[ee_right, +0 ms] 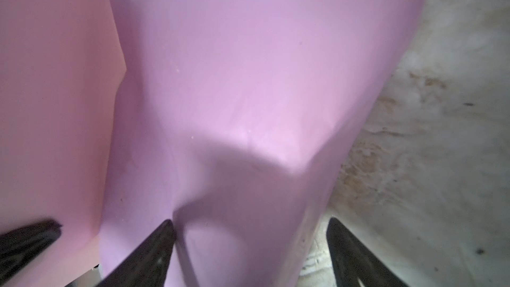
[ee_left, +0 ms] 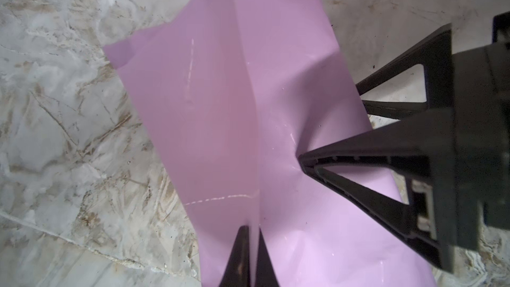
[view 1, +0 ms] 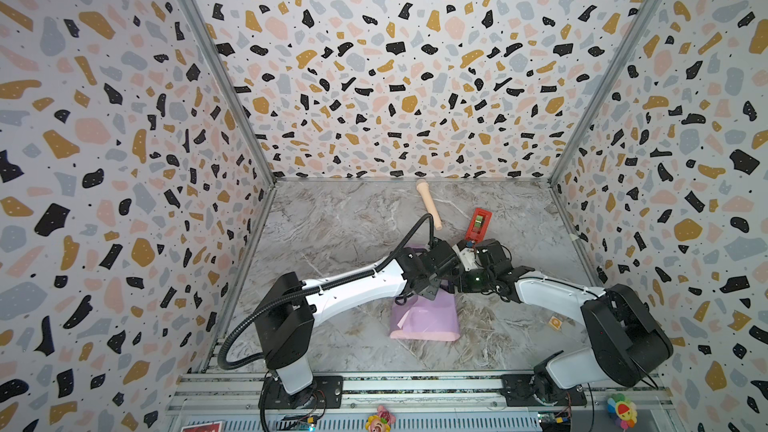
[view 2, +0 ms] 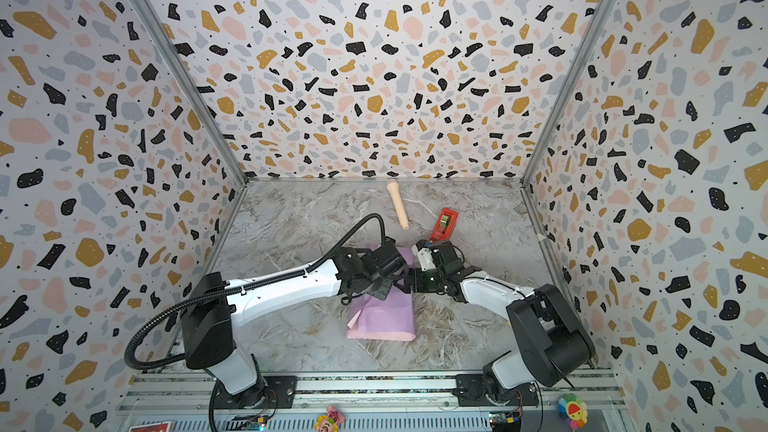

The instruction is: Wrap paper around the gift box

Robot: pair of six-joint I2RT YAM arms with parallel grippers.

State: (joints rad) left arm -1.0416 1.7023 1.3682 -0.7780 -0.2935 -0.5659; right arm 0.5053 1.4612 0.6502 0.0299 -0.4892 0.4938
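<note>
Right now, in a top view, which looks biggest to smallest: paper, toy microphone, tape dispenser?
1. paper
2. toy microphone and tape dispenser: too alike to rank; the microphone looks longer, the dispenser wider.

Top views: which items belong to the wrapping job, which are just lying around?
Job: paper, pinched by the shut left pincer; open right pincer pressing on it; gift box hidden.
Lying about, behind the arms: toy microphone; red tape dispenser, not in use.
</note>
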